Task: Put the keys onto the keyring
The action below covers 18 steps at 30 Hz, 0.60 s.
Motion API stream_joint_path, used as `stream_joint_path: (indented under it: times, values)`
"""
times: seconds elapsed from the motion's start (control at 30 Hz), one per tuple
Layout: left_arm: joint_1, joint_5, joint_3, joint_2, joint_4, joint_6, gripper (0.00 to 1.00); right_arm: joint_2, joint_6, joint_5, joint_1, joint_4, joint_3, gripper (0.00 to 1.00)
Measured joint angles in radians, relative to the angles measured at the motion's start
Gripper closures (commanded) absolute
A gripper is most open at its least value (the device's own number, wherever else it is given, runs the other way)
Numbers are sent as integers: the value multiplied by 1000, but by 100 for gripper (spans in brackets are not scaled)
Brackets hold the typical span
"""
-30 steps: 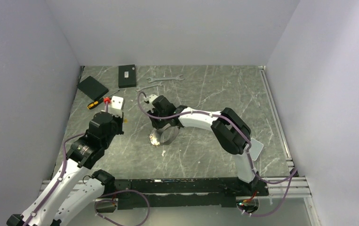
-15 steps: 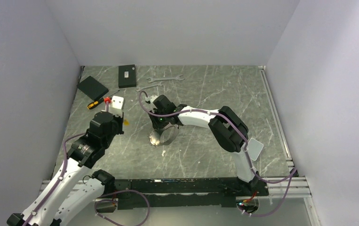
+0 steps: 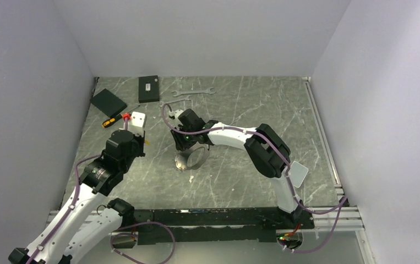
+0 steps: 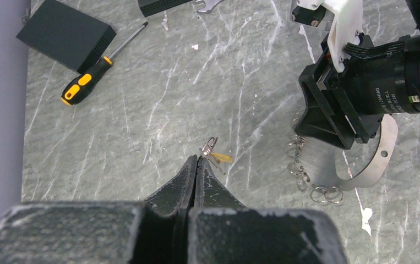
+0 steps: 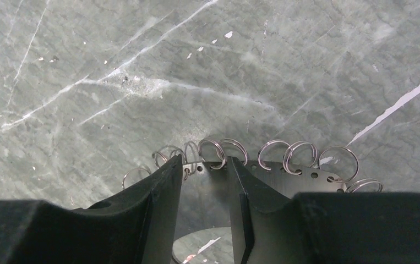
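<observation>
**Operator:** State of the left hand (image 4: pixel 196 159)?

**Technician:** Fingers pressed together. The brass key (image 4: pixel 222 158), with its small loop, sits directly at the fingertips. Whether it is pinched or only touched cannot be told.

**Operator:** And the right hand (image 5: pixel 205 162)?

**Technician:** Fingers spread, one on each side of the keyring (image 5: pixel 306 177) rim, not clamping it. The keyring is a metal band edged with small wire loops. It stands on the worktop (image 5: pixel 251 66) beneath that hand, off to the right of the left hand.

**Operator:** Step in hand?

**Technician:** By judgement, securing the keyring for threading. Next, the right hand should close on the band. The left hand should then bring the key's loop across to one wire loop.
</observation>
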Motion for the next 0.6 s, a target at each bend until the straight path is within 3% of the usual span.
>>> stream_joint_path:
  times: [0.37, 0.6]
  values:
    - [0, 0, 0, 0, 0, 0, 100, 46, -1, 0, 0, 7, 24, 63]
    - [2, 0, 0, 4, 0, 0, 100, 48, -8, 9, 0, 7, 27, 76]
